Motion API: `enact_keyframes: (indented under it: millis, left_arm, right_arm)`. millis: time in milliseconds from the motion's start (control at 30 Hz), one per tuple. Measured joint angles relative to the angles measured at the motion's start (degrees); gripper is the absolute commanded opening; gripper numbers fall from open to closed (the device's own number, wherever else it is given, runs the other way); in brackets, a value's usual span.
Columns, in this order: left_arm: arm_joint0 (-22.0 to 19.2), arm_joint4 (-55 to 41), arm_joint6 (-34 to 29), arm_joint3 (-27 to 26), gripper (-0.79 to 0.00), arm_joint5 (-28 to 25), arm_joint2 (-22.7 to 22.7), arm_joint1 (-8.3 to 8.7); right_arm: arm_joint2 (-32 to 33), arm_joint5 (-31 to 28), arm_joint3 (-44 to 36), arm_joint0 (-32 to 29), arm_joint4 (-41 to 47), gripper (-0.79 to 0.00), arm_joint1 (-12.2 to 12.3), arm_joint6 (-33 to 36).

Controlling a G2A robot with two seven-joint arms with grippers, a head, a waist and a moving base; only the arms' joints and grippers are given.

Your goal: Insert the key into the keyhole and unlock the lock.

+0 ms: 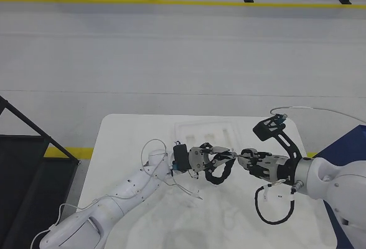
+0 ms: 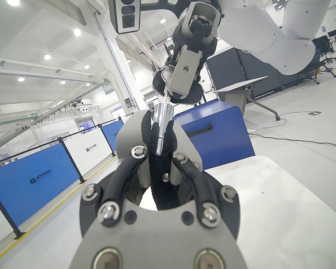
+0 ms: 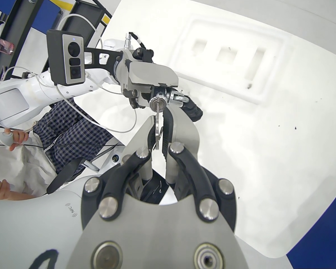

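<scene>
The left pincer (image 2: 160, 131) grips the lock (image 2: 163, 113), and the right pincer (image 3: 157, 135) grips the key (image 3: 158, 117). Its tip looks just inside the keyhole (image 3: 157, 102); I think pushing in and turning are left

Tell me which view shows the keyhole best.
Right wrist view: it faces the keyhole head-on, the key meeting it. Left wrist view sees the lock's chrome side; in the top view it is too small.

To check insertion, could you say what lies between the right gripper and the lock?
Only the key, spanning from the right gripper to the lock, in the right wrist view.
</scene>
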Motion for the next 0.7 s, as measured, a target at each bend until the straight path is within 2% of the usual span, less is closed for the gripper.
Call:
enact_keyframes:
  millis: [100,133,167,300,467,567,700]
  left_arm:
    - [0.1,0.3,-0.1,-0.2,-0.785,-0.1,-0.2,-0.04]
    - [0.1,0.4,-0.2,-0.2,-0.785,-0.1,-0.2,-0.05]
    - [0.1,0.5,-0.3,-0.2,-0.785,-0.2,-0.3,-0.06]
    - [0.4,0.2,-0.8,-0.1,-0.785,-1.1,-0.5,-0.11]
    - [0.9,-1.9,-2.3,0.2,-0.785,-3.3,-1.3,-0.15]
    - [1.2,-4.0,-3.7,0.2,-0.785,-6.2,-1.9,-0.1]
    - [1.1,-6.9,-6.2,-0.4,-0.785,-12.5,-3.0,0.25]
  right_arm:
    - [-0.2,0.2,0.1,0.1,-0.1,-0.785,0.0,0.3]
    - [-0.3,0.2,0.2,0.1,-0.1,-0.496,0.1,0.5]
    - [-0.3,0.2,0.2,0.2,0.0,0.0,0.1,0.5]
    - [-0.5,-0.6,0.3,0.5,0.5,0.0,0.1,0.7]
    - [-0.1,-5.1,1.1,1.0,2.3,0.0,0.2,0.9]
    - [0.3,-9.6,1.9,1.2,3.4,0.0,0.4,1.4]
    - [1.2,-21.4,3.1,1.5,4.5,0.0,0.7,1.8]
